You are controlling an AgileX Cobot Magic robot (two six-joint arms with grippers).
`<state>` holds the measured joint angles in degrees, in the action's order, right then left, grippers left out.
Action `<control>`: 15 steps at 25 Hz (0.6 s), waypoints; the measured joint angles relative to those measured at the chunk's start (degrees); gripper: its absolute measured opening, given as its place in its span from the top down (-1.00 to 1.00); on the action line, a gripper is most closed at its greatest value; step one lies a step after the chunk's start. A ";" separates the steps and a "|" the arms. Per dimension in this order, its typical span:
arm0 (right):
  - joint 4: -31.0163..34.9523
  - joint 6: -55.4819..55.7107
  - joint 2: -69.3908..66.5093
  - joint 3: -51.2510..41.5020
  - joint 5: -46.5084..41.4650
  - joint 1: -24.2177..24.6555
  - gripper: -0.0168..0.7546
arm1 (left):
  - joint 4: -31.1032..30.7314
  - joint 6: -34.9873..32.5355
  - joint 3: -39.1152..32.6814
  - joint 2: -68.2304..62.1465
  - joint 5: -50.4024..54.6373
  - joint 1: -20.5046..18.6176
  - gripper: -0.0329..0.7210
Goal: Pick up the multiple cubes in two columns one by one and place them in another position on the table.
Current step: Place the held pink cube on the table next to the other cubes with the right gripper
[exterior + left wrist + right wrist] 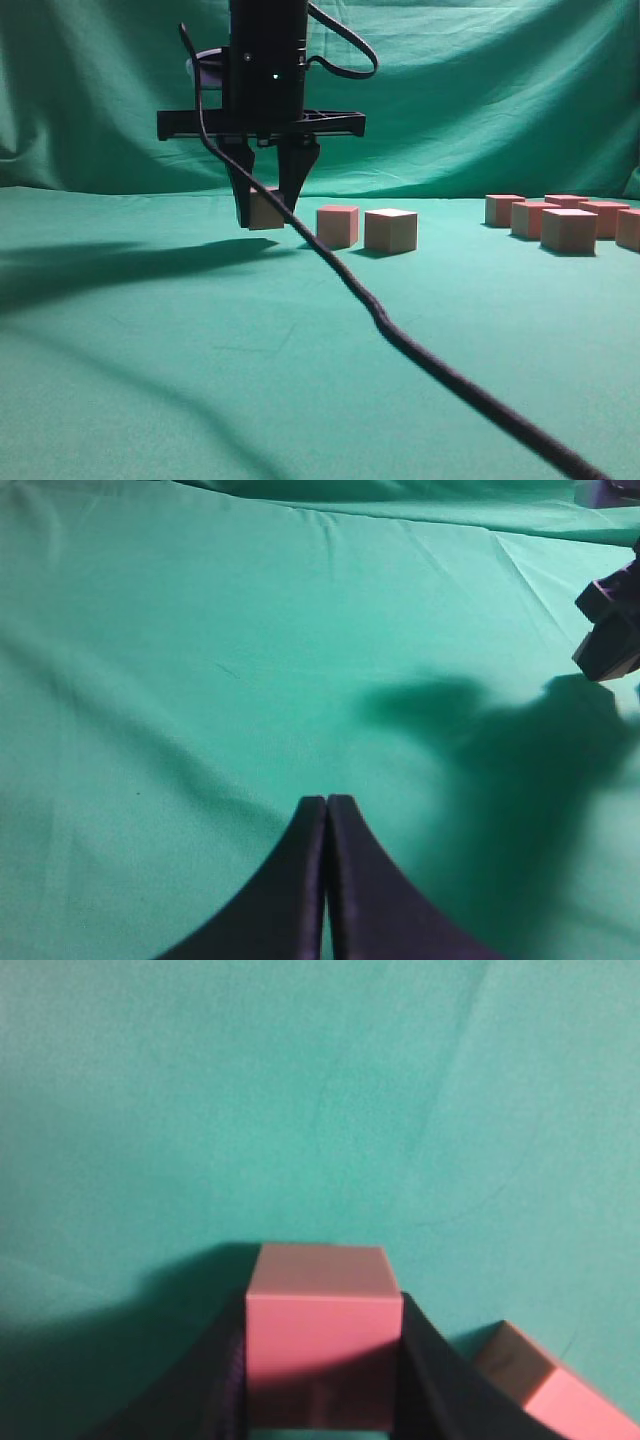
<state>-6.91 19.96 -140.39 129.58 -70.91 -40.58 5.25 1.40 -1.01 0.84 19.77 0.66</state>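
Right gripper (pixel 268 212) pinched a pink-topped cube (pixel 265 210) at the green table (pixel 200 340), two placed cubes (pixel 338 225) just right, remaining cubes (pixel 568 229) grouped far right, left gripper (pixel 327 815) pressed together over bare cloth.

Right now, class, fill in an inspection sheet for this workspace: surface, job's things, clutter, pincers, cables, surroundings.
Surface: table draped in slightly wrinkled green cloth.
Job's things: one held cube in a pincer; two placed cubes side by side just right of it; a cluster of remaining cubes at far right.
Clutter: nothing seen.
Pincers: right pincer shut on the held cube, close to the cloth; whether the cube touches it cannot be told. Left pincer shut, empty, above bare cloth.
Cables: black cable running from the right arm diagonally across the foreground; another loops by the wrist.
Surroundings: green backdrop of the same cloth.
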 joint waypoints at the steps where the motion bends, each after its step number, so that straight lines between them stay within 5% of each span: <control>1: 0.00 0.22 0.00 0.00 0.00 0.00 0.28 | 0.00 0.00 0.00 0.00 0.00 0.00 0.91; 15: 2.48 1.70 -0.48 0.00 0.00 -0.09 0.28 | 0.00 0.00 0.00 0.00 0.00 0.00 0.91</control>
<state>-4.43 21.66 -140.88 129.58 -70.91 -40.67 5.25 1.40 -1.01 0.84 19.77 0.66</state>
